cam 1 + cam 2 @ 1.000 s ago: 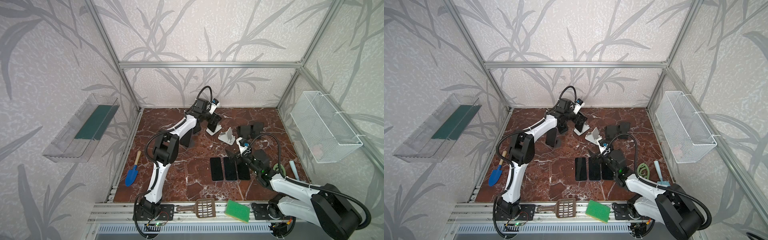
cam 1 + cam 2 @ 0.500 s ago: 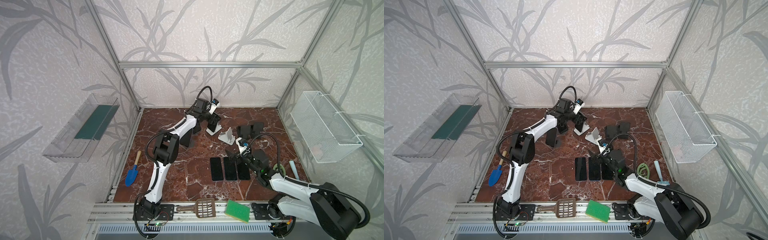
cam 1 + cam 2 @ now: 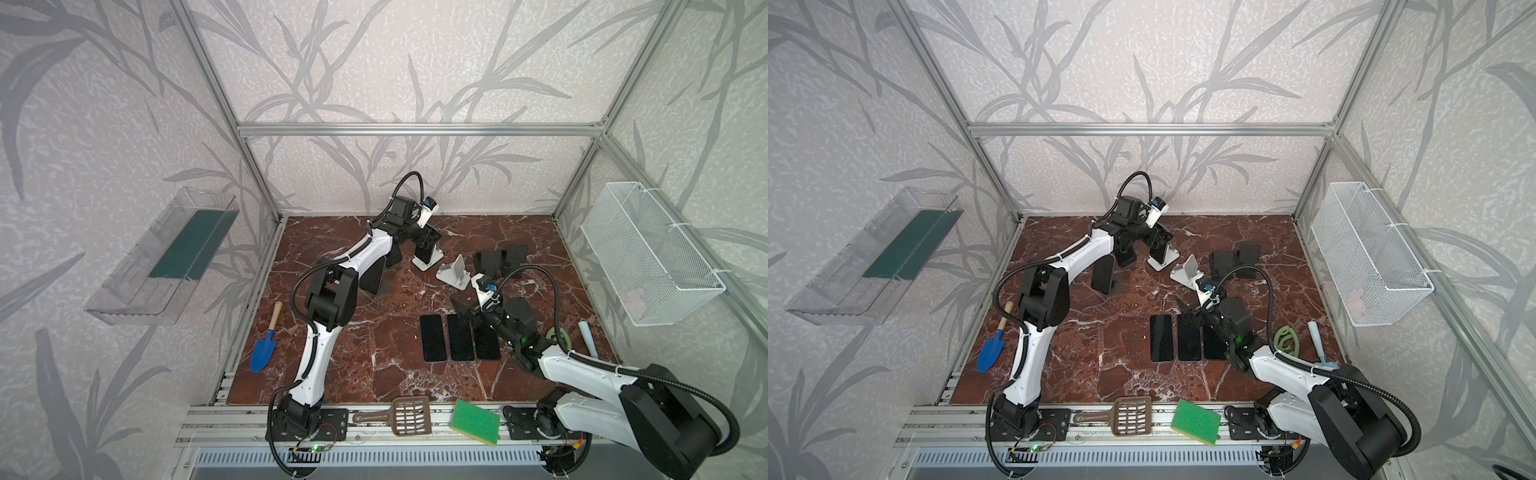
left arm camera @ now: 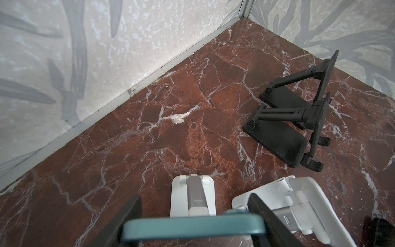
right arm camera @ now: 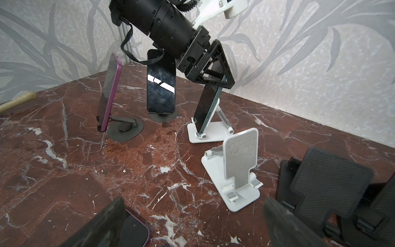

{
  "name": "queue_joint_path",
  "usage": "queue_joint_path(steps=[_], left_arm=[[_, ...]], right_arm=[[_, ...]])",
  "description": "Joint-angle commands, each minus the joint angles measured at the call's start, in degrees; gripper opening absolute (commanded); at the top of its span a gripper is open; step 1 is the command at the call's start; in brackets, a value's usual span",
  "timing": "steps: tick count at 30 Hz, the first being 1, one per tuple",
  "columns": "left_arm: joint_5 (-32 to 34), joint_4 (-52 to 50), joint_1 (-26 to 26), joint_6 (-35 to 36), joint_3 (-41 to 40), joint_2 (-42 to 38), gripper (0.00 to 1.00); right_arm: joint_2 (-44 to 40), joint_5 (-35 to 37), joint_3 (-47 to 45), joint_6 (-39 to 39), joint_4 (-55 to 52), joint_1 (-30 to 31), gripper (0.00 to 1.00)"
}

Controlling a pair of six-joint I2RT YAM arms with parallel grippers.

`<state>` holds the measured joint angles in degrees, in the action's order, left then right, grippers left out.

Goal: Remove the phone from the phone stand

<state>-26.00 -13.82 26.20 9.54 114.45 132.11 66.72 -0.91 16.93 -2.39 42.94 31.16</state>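
While its foot rests in a white stand [image 5: 210, 133], the teal phone [image 5: 206, 107] is clamped at its top by the left gripper [image 4: 194, 197]. The right gripper [image 5: 194, 203] is wide open above three flat phones [image 3: 460, 343]. Two other phones [image 5: 161, 89] are propped on round stands [image 5: 126, 130]; three empty stands [image 5: 239, 162] are seen.

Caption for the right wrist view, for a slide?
Left gripper grips the top of the teal phone leaning on its white stand; an empty stand sits nearer the camera.

Phone [image 5: 206, 107] glossy, phone stand [image 5: 213, 134] matt white plastic, table [image 5: 128, 171] polished marble-look.
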Motion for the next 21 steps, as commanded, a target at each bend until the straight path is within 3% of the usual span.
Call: queue_joint_path(steps=[1, 21], left_arm=[[-0.37, -1.85, 0.17, 1.53, 2.25, 0.90, 0.64], [0.84, -3.41, 0.17, 1.23, 3.80, -0.54, 0.49]], right_arm=[[0.34, 0.64, 1.53, 0.11, 0.33, 0.38, 0.99], [1.22, 0.90, 1.88, 0.25, 0.46, 0.37, 0.99]])
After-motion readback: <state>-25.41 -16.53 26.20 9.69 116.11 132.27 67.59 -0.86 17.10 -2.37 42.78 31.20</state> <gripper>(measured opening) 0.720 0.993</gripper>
